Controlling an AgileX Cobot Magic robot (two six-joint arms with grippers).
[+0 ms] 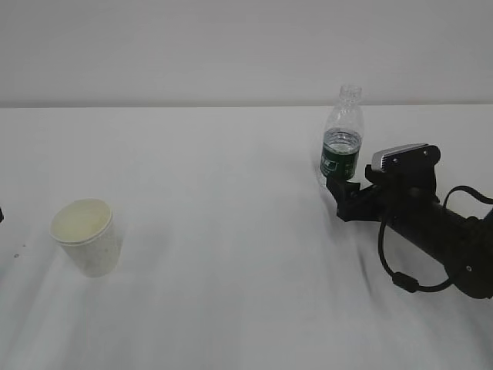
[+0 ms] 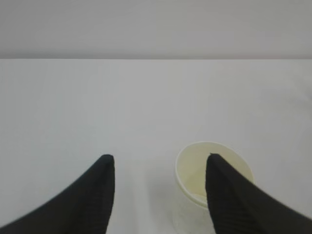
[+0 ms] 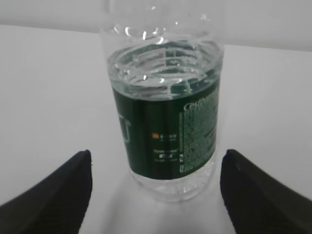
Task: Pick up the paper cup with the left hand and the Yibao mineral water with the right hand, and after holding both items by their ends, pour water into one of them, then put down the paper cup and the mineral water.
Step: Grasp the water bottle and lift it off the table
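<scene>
Yibao mineral water stood upright on your surface between the right end effector's spread, untouching fingers. Your left end effector gaped empty, the paper cup partly behind its right finger.

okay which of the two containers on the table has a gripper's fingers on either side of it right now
The Yibao mineral water: the right hand has a finger on each side of its base, not touching. The paper cup stands off to the side of the left hand's open gap.
</scene>
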